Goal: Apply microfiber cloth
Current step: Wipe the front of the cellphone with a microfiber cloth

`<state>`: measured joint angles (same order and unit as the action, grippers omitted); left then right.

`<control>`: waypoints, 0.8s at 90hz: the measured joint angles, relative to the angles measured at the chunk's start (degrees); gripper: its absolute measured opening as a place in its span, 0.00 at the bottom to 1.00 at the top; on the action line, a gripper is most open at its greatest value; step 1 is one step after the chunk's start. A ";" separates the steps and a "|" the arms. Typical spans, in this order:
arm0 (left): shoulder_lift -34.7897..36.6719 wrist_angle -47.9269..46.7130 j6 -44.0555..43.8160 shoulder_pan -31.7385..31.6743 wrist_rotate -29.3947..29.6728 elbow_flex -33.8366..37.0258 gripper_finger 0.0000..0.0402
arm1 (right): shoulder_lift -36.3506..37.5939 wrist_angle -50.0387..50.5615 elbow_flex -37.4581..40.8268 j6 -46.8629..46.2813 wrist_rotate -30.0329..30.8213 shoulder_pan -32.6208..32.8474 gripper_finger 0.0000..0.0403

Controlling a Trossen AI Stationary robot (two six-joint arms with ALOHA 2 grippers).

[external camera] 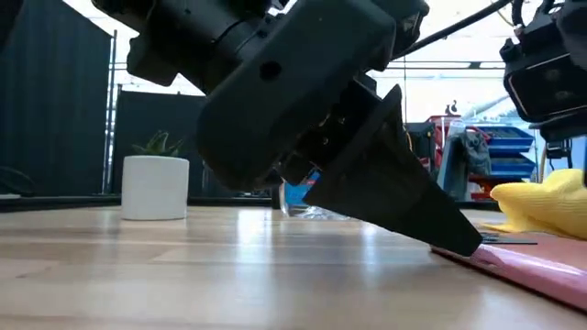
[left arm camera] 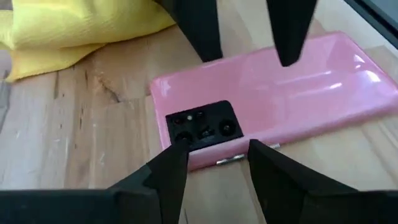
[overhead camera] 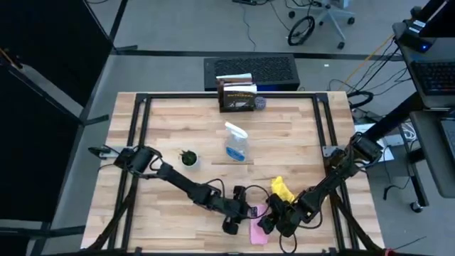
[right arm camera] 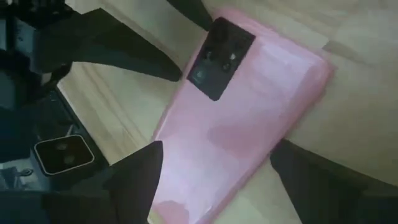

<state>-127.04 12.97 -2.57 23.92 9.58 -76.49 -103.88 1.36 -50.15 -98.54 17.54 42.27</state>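
Left end effector, fingers spread and holding nothing, tips at the camera end of a pink smartphone lying on the bench. Right end effector, fingers spread wide, empty, straddles the phone's opposite end. Microfiber cloth lies crumpled just beyond both.

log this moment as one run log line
left gripper: open, at camera end of pink phone | right gripper: open, over phone | yellow cloth: on table beside phone, not held
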 joint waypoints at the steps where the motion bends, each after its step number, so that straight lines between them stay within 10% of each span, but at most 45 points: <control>1: 0.00 -0.03 0.00 0.00 0.00 0.00 0.38 | -0.01 -0.04 0.00 0.01 0.01 -0.03 0.73; 72: 1.51 -3.68 0.10 0.17 -0.49 -0.13 0.38 | 0.91 -1.93 0.03 5.80 7.98 -0.49 0.73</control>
<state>-125.53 9.30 -2.46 24.09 9.09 -76.61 -102.97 -0.57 -50.12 -92.74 25.52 41.78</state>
